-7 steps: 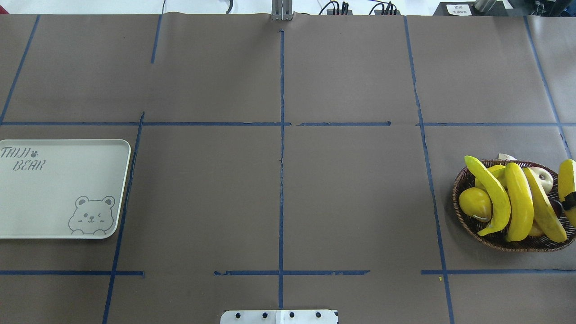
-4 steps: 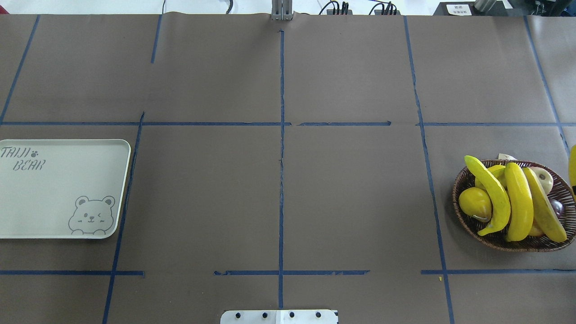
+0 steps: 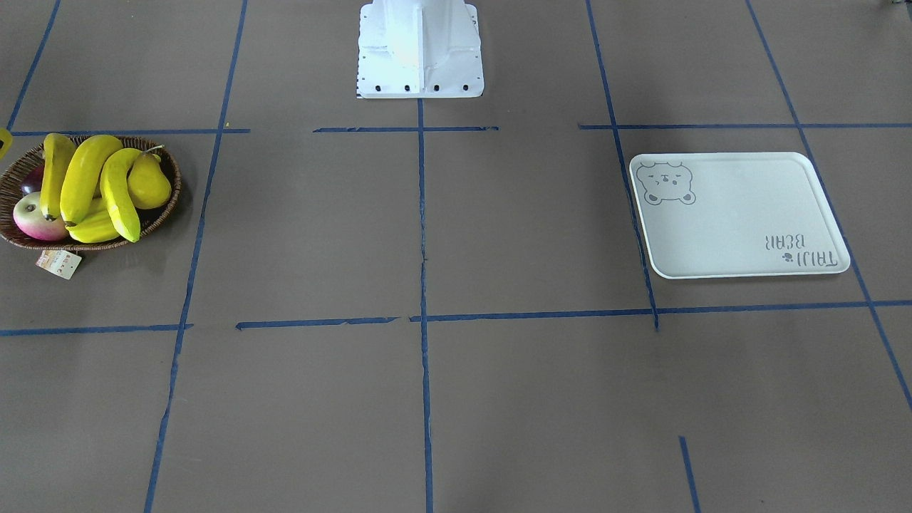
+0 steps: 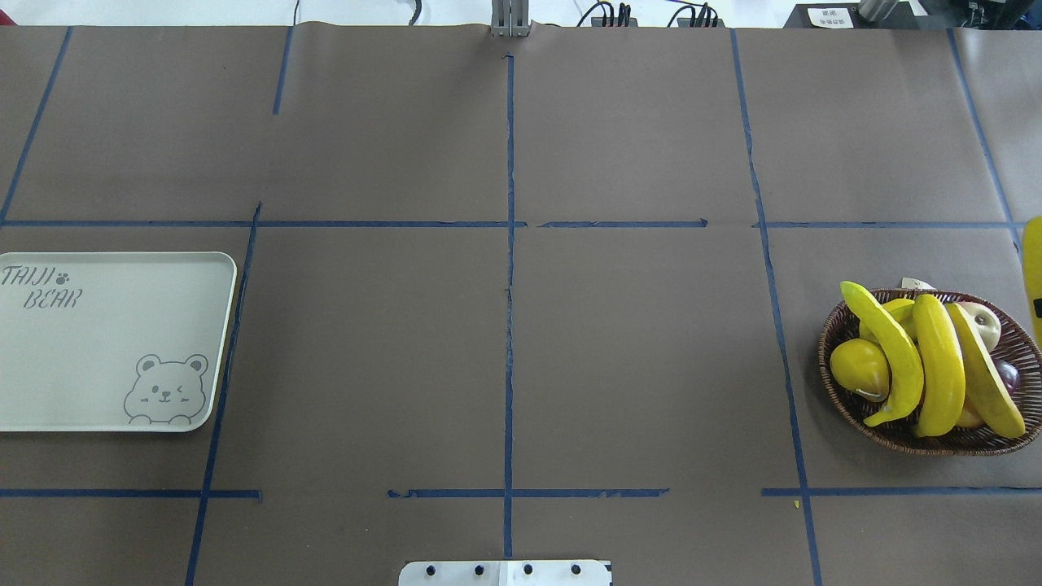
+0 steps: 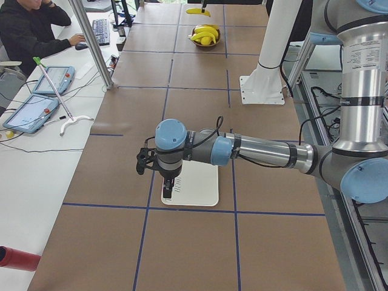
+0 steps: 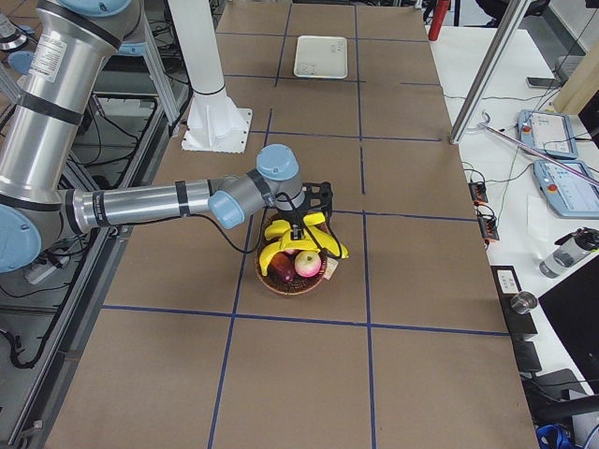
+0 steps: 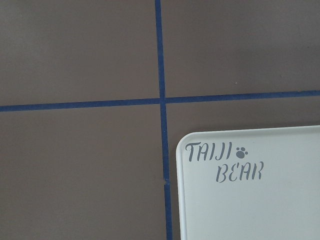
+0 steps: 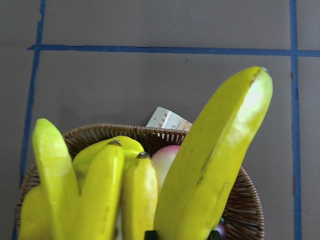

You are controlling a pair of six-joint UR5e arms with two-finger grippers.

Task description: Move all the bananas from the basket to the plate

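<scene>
One banana [image 8: 215, 150], pinched in the right gripper [image 6: 301, 229] above the basket [image 8: 100, 131], seemed due for carrying to the plate [image 4: 98, 358]; the left gripper [image 5: 168, 189] was spread.

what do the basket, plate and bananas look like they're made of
The basket looks like woven wicker or rattan, dark brown and matt; its interlaced strands show. The plate is likely plastic or melamine: pale grey, smooth, with a moulded rounded rim. The bananas are probably plastic or foam replicas, since the skin is evenly bright, waxy and unblemished, though real fruit can't be excluded.
</scene>
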